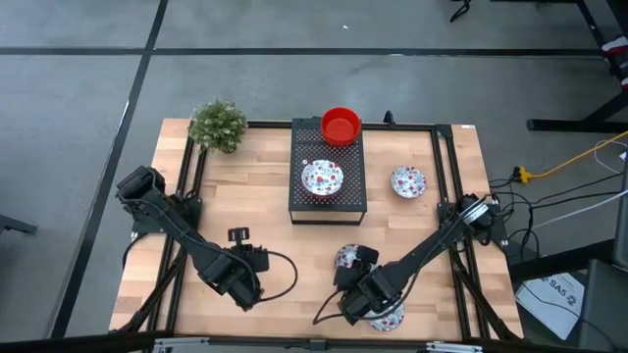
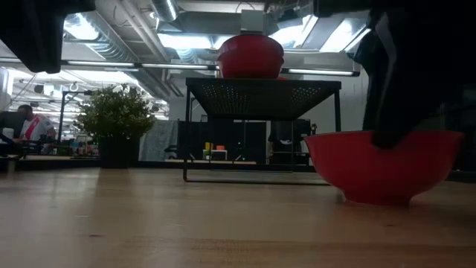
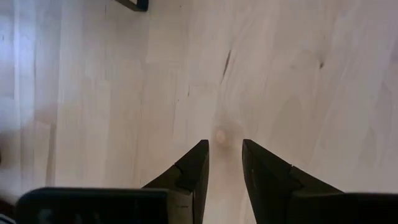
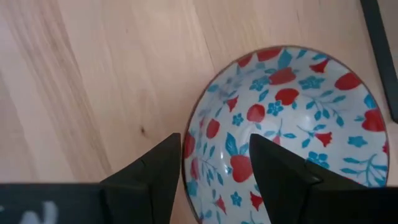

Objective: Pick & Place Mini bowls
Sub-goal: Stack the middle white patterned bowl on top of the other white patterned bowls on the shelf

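**Jaws straddling floral bowl rim**

Right gripper (image 4: 214, 165): jaws apart, one finger outside and one inside the rim of a floral bowl (image 4: 298, 124) just in front of the black box. Left gripper (image 3: 225, 163): narrowly parted over bare wood, empty. Elsewhere: red bowl (image 1: 340, 125) and floral bowl (image 1: 322, 177) on black box (image 1: 353, 201); another floral bowl (image 1: 407, 180) just beside the box.
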`<state>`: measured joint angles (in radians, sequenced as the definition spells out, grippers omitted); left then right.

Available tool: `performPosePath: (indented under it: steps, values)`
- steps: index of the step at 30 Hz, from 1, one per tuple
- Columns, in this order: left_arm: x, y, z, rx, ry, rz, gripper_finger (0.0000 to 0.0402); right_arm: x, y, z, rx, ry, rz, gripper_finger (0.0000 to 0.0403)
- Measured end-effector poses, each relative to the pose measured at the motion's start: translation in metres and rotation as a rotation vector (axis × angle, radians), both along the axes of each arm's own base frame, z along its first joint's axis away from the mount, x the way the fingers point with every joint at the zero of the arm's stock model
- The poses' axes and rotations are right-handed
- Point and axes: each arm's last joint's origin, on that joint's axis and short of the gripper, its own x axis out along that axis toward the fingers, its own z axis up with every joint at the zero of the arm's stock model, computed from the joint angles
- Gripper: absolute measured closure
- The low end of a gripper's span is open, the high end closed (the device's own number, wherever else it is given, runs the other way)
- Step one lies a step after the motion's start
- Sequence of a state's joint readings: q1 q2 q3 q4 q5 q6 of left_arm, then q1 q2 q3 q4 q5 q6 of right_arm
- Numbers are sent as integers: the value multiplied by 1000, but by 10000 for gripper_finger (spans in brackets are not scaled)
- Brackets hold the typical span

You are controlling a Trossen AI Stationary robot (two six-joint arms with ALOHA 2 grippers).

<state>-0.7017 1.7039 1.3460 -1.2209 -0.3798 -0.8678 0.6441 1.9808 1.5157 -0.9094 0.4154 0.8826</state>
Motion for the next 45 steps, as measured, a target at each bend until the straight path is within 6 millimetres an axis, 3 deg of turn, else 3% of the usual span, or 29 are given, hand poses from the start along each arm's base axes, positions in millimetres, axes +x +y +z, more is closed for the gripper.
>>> performPosePath:
  steps: [13,26,35,45]
  values:
    - [8,-4,1,1,-141,37,311,-3,-1,-18,37,-11,-21,226]
    - [27,-16,7,-56,-375,2,311,-4,-3,-18,12,-15,-19,385]
    - [28,-16,8,-70,-376,3,311,-3,-2,-17,31,-15,-24,376]
    - [28,-16,7,-72,-369,-6,311,5,5,6,58,-23,22,385]
